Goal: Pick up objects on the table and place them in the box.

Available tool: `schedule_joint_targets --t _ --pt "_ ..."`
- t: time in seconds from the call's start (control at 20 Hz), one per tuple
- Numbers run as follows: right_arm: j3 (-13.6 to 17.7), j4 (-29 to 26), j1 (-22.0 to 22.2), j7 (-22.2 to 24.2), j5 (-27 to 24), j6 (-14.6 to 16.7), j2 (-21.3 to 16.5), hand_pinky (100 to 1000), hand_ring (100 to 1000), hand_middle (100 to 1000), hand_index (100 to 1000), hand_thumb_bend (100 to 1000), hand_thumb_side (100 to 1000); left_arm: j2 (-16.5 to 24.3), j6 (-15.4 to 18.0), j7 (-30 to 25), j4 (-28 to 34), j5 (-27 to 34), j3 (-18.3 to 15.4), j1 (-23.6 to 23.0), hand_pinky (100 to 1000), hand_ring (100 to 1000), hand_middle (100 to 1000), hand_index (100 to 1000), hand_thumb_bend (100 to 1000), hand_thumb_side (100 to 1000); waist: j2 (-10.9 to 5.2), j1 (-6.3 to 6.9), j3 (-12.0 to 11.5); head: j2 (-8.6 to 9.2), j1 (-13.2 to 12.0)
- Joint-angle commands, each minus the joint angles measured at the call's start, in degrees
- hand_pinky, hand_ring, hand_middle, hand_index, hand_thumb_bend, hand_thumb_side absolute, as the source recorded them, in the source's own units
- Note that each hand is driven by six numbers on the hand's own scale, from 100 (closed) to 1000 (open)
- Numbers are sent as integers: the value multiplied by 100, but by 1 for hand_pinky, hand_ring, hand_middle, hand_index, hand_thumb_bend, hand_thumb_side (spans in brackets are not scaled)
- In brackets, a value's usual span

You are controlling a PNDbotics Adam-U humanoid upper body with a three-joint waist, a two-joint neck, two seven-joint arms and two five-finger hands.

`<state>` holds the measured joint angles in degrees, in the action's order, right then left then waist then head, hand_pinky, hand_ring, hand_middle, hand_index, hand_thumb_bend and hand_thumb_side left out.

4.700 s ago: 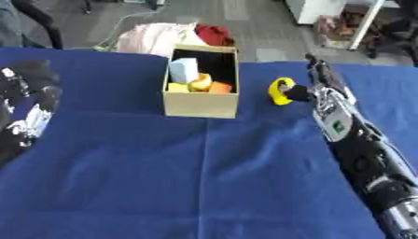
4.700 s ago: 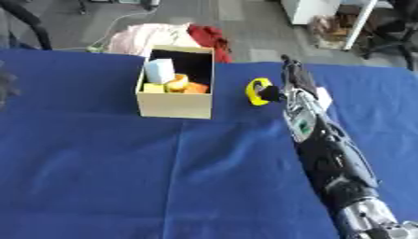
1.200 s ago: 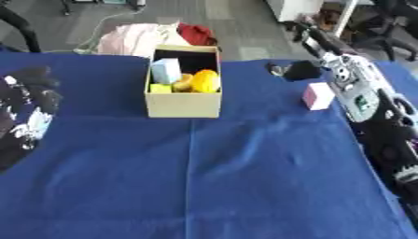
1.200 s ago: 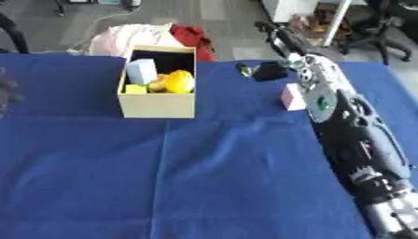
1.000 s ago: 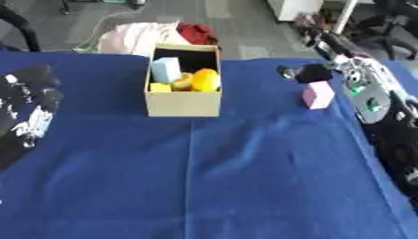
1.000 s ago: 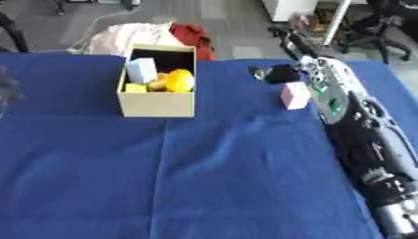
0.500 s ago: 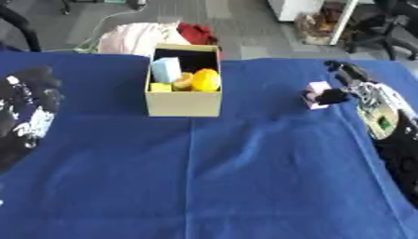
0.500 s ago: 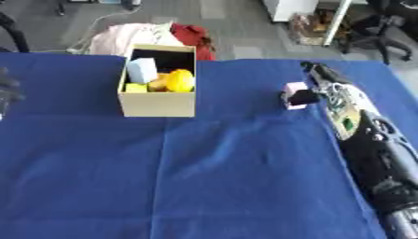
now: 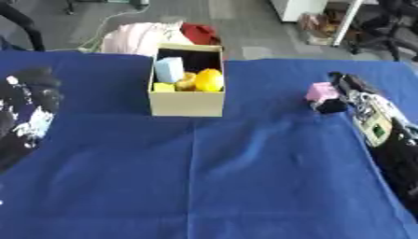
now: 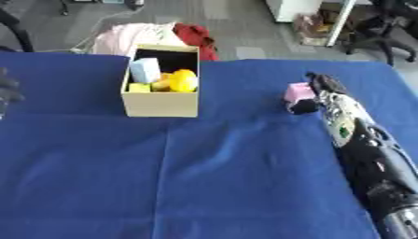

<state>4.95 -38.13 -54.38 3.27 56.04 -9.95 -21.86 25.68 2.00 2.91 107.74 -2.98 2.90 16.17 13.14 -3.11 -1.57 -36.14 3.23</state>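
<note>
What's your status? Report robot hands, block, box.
Right robot hand curled on pink block. Left robot hand idle, view's left. Box open, path clear.

The right arm lies along the table's right edge, its right hand [image 10: 316, 95] reaching toward the far side with fingers curled around a small pink block [image 10: 297, 91]. The left hand [image 9: 29, 105] rests open at the table's left edge.
</note>
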Motion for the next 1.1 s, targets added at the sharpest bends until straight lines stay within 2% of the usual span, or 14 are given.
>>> schedule_joint_targets --t 0.05,0.1,0.15,0.4,0.55,0.75,0.8,0.9,0.95,1.0,1.1 --pt "66 -6 -74 -441 69 -86 -79 701 706 744 905 293 262 83 3 14 73 -5 -80 67 827 636 657 828 281 578 -134 50 -9 92 28" --pt "69 -4 -68 -585 73 -97 -66 696 698 738 901 290 256 82 3 12 75 -4 -79 71 827 636 657 828 281 578 -130 52 -12 95 29" --pt "70 -7 -66 -722 74 -102 -58 669 635 689 871 260 202 81 4 10 75 -3 -78 73 827 636 657 828 279 578 -128 55 -13 97 31" --pt "53 -88 -59 -1350 33 -60 -32 647 575 571 803 197 105 77 5 9 74 0 -79 75 827 636 657 828 277 579 -124 61 -15 106 33" --pt "-36 -202 -78 -1423 -27 94 -40 645 563 547 788 181 100 78 4 8 70 0 -79 73 827 636 657 828 276 579 -130 59 -15 109 32" --pt "-217 -515 -142 -1246 -34 378 -25 649 561 544 789 176 100 74 7 3 68 5 -74 79 828 637 658 829 275 579 -138 56 -22 111 42" --pt "-269 -602 -160 -1163 -21 450 -17 654 567 549 792 180 100 73 8 1 69 5 -72 80 828 637 658 829 275 579 -139 55 -24 114 49" --pt "-372 -722 -208 -959 79 549 -29 696 654 620 832 256 181 72 8 -2 68 6 -71 84 828 637 658 829 274 579 -139 54 -34 122 59" --pt "-390 -729 -224 -844 168 549 -29 734 729 703 880 302 250 72 8 -3 69 7 -70 86 828 637 658 829 273 579 -139 54 -40 124 61" --pt "-362 -692 -231 -732 238 497 -15 774 786 772 926 343 308 72 9 -3 71 8 -71 89 828 638 658 829 273 579 -140 55 -47 126 60" --pt "-243 -540 -221 -614 364 239 7 818 847 848 981 385 366 73 9 -3 74 10 -73 90 828 637 658 829 273 579 -139 56 -59 139 52"
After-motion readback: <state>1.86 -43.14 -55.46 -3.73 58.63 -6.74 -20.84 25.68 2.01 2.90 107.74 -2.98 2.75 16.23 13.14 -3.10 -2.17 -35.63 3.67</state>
